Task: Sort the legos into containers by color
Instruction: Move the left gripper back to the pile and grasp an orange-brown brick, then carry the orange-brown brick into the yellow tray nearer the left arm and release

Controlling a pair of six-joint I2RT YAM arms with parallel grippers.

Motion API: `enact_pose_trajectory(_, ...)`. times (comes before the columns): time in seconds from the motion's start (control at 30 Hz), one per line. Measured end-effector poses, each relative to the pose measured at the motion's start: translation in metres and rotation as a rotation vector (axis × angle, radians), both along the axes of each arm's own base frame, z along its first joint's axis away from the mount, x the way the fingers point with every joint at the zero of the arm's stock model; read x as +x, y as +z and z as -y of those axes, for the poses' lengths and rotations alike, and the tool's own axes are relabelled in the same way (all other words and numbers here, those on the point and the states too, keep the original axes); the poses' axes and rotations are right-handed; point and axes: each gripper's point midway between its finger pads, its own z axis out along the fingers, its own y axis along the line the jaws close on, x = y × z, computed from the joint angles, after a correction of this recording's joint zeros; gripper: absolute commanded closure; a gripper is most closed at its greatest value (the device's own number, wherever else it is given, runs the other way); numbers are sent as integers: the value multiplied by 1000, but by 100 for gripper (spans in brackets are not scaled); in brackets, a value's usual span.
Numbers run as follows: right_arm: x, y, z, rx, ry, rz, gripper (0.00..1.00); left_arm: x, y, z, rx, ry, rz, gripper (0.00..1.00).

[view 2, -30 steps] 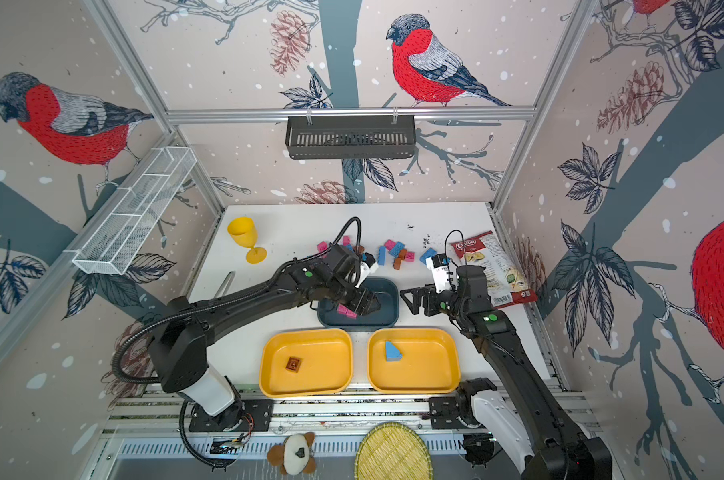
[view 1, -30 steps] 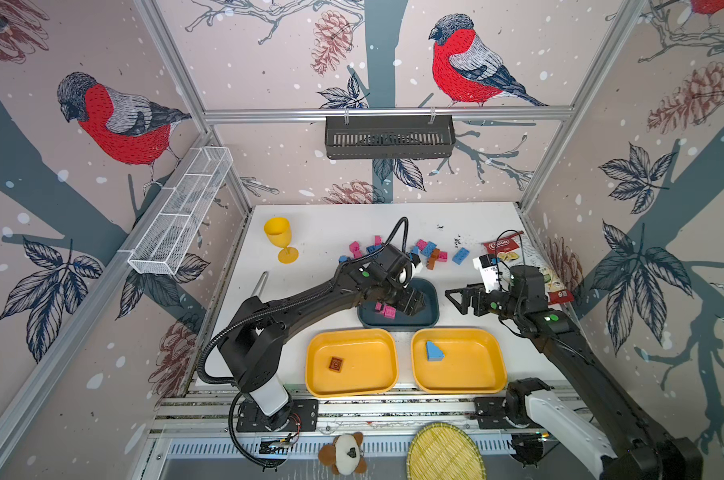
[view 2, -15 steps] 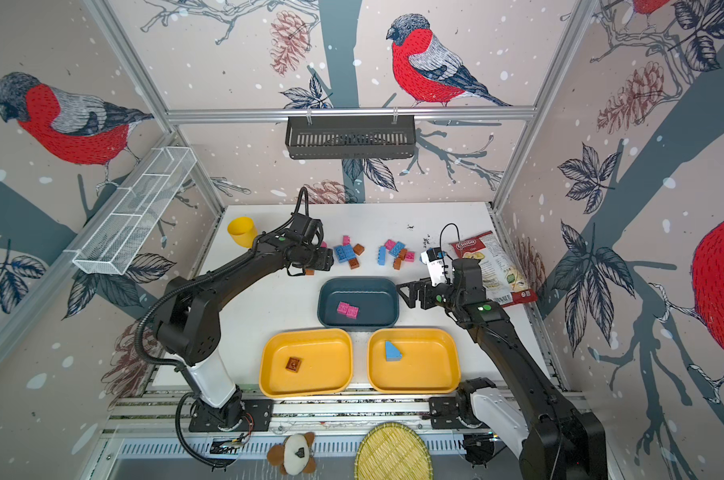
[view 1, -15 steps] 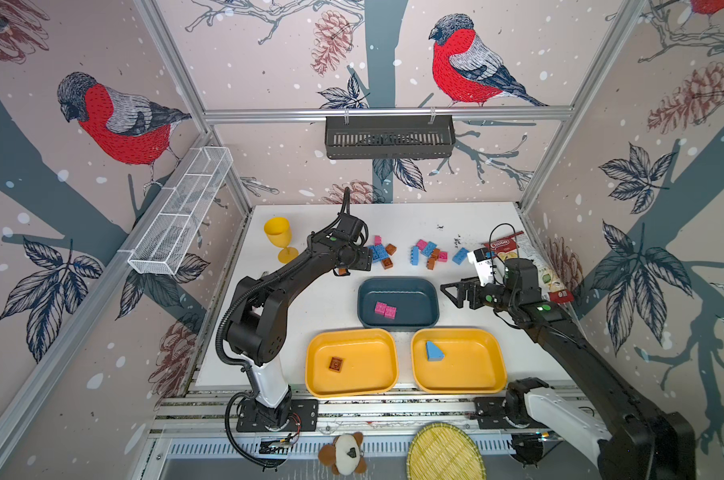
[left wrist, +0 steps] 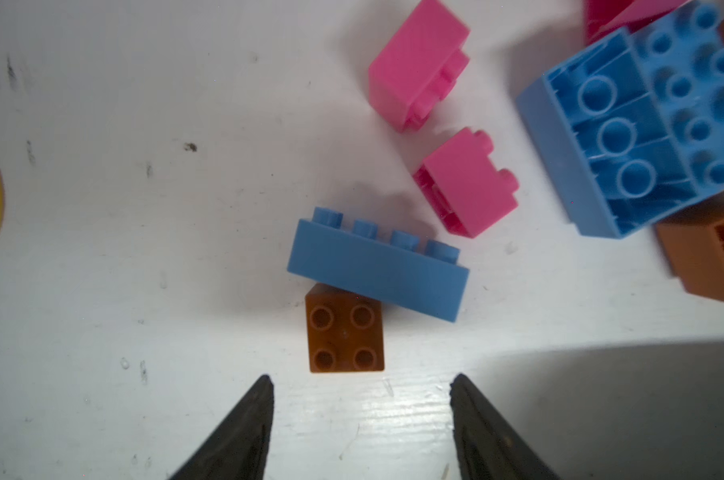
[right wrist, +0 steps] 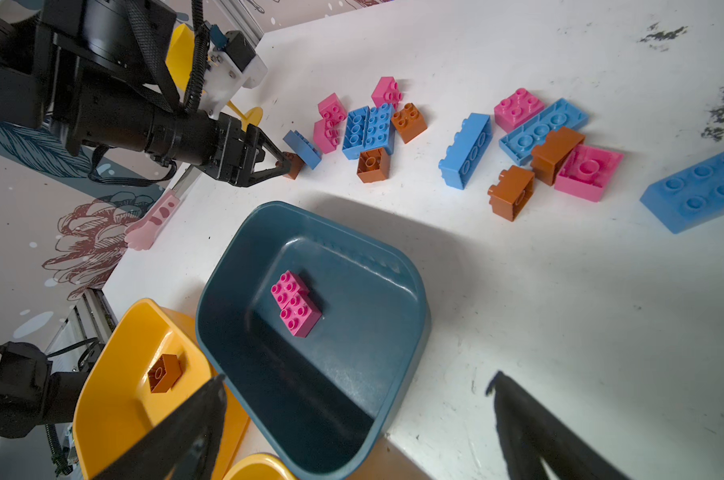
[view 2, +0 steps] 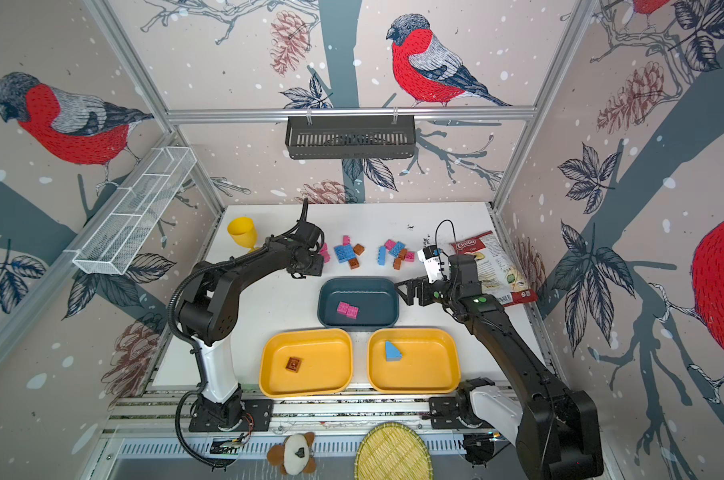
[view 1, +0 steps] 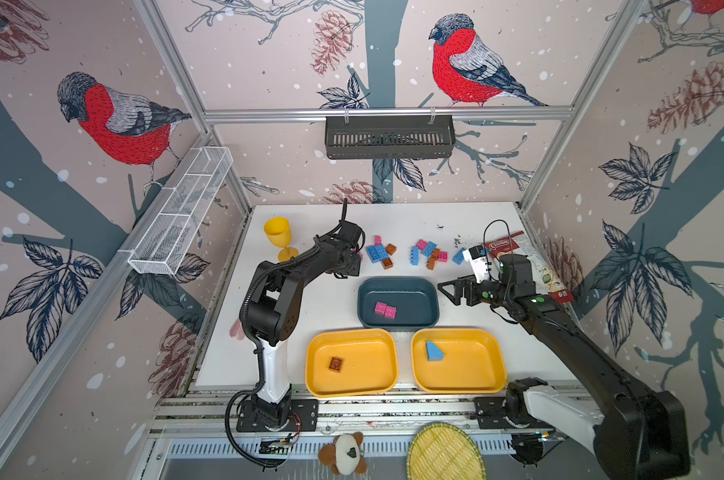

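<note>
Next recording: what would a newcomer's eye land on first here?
The loose bricks in pink, blue and brown, strewn across the back of the white table, catch the eye first. Nearer the front, a teal tray holds two pink bricks; one yellow tray holds a brown brick, the other yellow tray a blue wedge. The left gripper stands open just short of another brown brick.

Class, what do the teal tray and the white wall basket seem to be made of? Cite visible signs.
Teal tray: probably moulded plastic, satin; soft sheen, rounded one-piece walls.
White basket: likely painted metal wire mesh; see-through fine grid, thin frame.
</note>
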Motion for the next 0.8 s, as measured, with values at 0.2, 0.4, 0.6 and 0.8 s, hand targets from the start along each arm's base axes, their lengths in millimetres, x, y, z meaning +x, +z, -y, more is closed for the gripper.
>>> enact_pose_trajectory(0.2,-4,2,-8,7,35,10,0,5,-15,-3,-4,11,-8,40)
enact_pose_trajectory(0.4,-8,5,-16,12,62,22,0,11,-23,-4,-11,16,-13,46)
enact_pose_trajectory(0.6,-9,7,-17,13,65,28,0,17,-26,-4,-4,21,-2,62)
enact_pose_trajectory(0.8,-9,9,-17,15,68,34,0,17,-13,-4,-13,20,18,68)
